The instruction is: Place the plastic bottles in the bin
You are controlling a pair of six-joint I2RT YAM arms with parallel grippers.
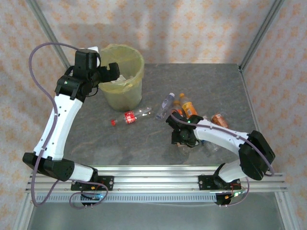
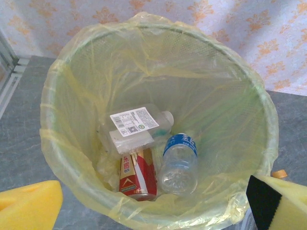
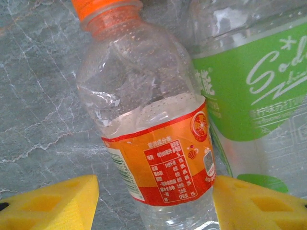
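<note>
The bin [image 1: 125,91], pale yellow-green with a yellow bag, stands at the back left. My left gripper [image 1: 103,73] hangs open over its left rim. Looking down into the bin [image 2: 62,120], I see a red can and two plastic bottles at the bottom: white-labelled [image 2: 136,125] and blue-labelled [image 2: 180,163]. My right gripper [image 1: 182,140] is down among the bottles on the table. Its yellow pads [image 3: 53,203] straddle a clear bottle with an orange label and cap [image 3: 158,158]. The right pad touches the label and the left pad stands off it. A green-labelled bottle [image 3: 249,91] lies against it.
More bottles lie on the grey table: a red-labelled one [image 1: 128,117], a purple-capped one [image 1: 165,105], one with orange liquid [image 1: 188,106], another at the right [image 1: 220,119]. A metal frame post [image 1: 261,33] rises at the back right corner.
</note>
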